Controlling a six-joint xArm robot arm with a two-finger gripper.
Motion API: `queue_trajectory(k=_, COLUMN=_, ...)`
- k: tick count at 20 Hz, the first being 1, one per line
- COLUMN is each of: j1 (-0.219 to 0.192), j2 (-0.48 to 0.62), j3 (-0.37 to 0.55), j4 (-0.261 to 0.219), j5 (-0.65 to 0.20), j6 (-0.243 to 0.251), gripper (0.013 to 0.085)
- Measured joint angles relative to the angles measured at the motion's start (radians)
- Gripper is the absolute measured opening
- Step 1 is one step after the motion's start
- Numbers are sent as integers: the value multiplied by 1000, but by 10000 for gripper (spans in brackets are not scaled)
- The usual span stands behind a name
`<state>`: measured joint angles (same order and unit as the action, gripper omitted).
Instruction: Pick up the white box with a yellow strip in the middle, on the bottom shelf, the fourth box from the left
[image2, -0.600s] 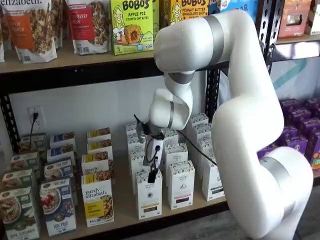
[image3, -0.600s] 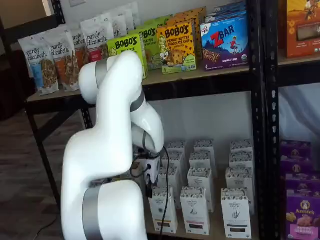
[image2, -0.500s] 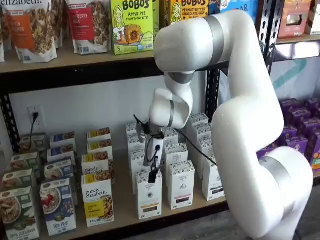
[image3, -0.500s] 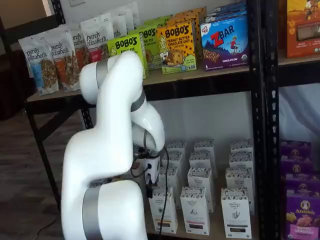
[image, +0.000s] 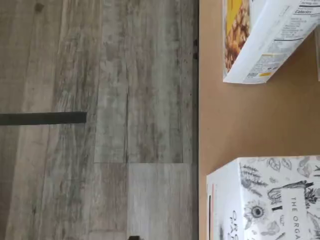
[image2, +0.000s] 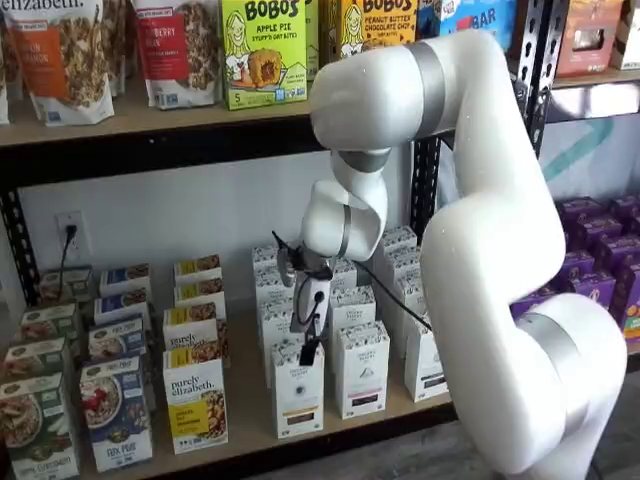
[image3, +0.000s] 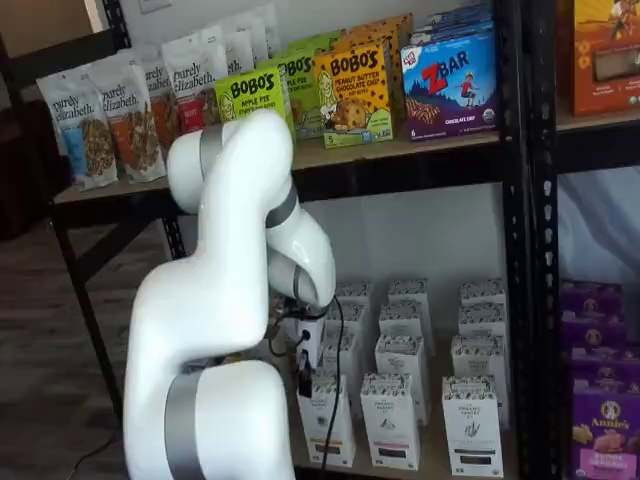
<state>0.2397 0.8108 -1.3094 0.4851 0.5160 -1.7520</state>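
Note:
The white box (image2: 298, 392) stands at the front of its row on the bottom shelf (image2: 247, 415), with a speckled top band and a dark label with a yellowish strip. In both shelf views my gripper (image2: 308, 352) hangs just above the box's top, black fingers pointing down and seen side-on, so no gap can be judged. It also shows in a shelf view (image3: 303, 381) over the same box (image3: 327, 422). The wrist view shows the box's illustrated top (image: 270, 200) on the tan board (image: 240, 120) beside the front rail.
A same-shaped carton with a pink strip (image2: 362, 372) stands right of the target. A "purely elizabeth" box with a yellow panel (image2: 196, 400) stands to its left and shows in the wrist view (image: 265, 35). More white cartons fill the rows behind. Grey wood floor (image: 100, 120) lies below the shelf.
The arm has shifted slightly right. The gripper has stayed just above the front white box.

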Motion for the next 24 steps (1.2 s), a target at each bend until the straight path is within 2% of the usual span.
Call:
queue_trajectory(k=8, j1=3, j2=80, j3=-100, j4=-31, j5=8, j6=34, gripper=850)
queue_trajectory(k=13, j1=-7, j2=124, j3=-157, j4=-39, j5=21, j6=35, gripper=850)
queue_trajectory(k=24, j1=-11, j2=234, j3=-312, j4=-132, j5=88, j6=120, gripper=850)
